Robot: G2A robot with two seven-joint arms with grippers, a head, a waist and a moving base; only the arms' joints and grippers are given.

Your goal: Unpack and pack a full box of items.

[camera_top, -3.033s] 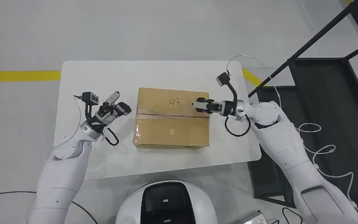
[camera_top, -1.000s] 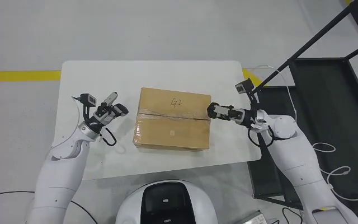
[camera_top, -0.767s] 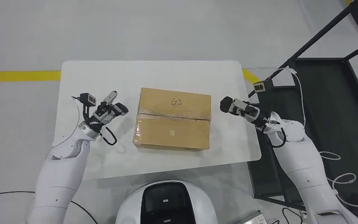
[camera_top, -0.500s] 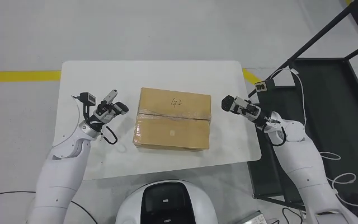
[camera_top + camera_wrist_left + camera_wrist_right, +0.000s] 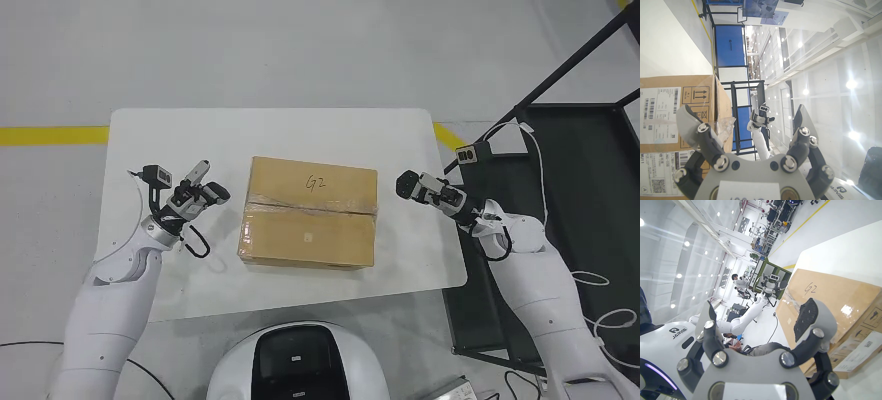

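Note:
A closed brown cardboard box marked "G2", with clear tape along its top seam, sits in the middle of the white table. My left gripper hovers a short way off the box's left end, open and empty; its wrist view shows the labelled box end beside the spread fingers. My right gripper is held off the box's right end, open and empty, and looks along the box top past one finger.
A dark metal rack stands right beside the table's right edge, close behind my right arm. Bare table surface lies behind and in front of the box. A yellow floor line runs left of the table.
My right gripper has drawn back from the box's taped seam at its right end, moving right and away, and now stays still. The left gripper has barely moved.

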